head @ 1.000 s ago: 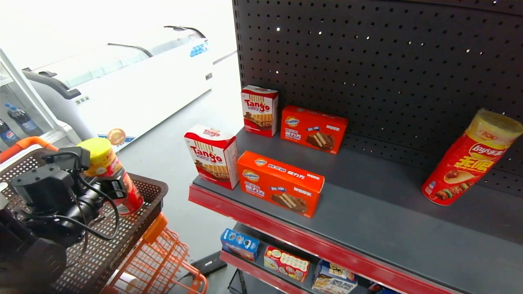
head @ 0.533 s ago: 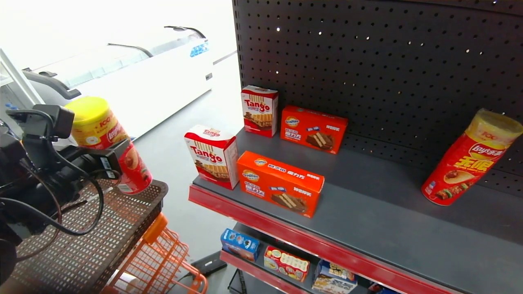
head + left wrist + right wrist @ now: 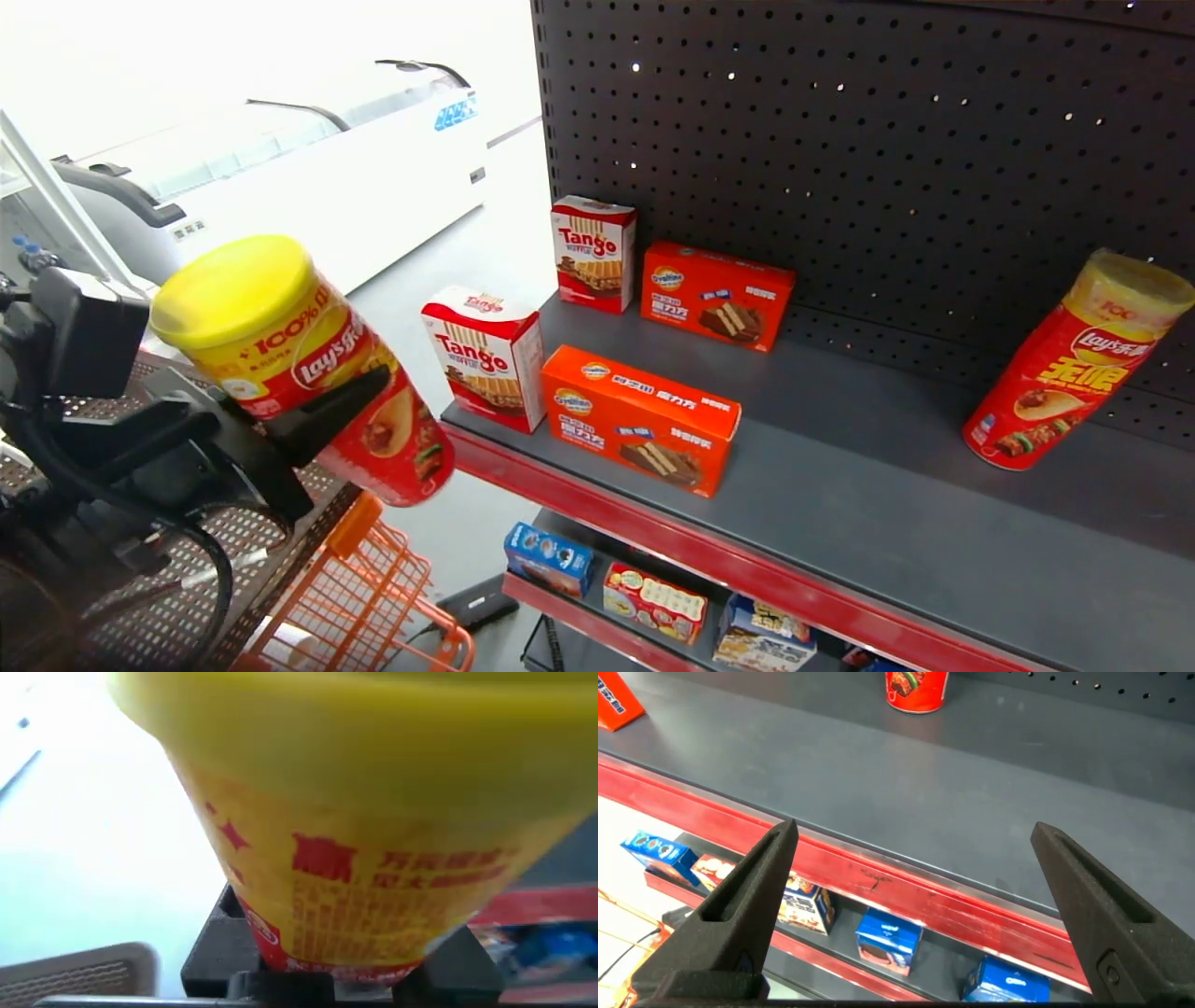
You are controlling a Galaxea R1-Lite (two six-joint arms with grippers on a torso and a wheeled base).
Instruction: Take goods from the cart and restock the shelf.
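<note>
Head view: the left gripper (image 3: 313, 425) holds a yellow-lidded chip canister (image 3: 299, 359), tilted, over the near corner of the cart (image 3: 317, 551) and near the left front corner of the shelf (image 3: 840, 495). Its fingers (image 3: 331, 406) clamp the canister's red lower body. A second canister (image 3: 1074, 364) stands at the shelf's back right.

Left wrist view: the held canister's printed wall, seen close.

Right wrist view: the right gripper (image 3: 915, 835), fingers spread wide and empty, hangs over the shelf's red front edge. Blue boxes (image 3: 887, 943) sit on the lower shelf.
</note>
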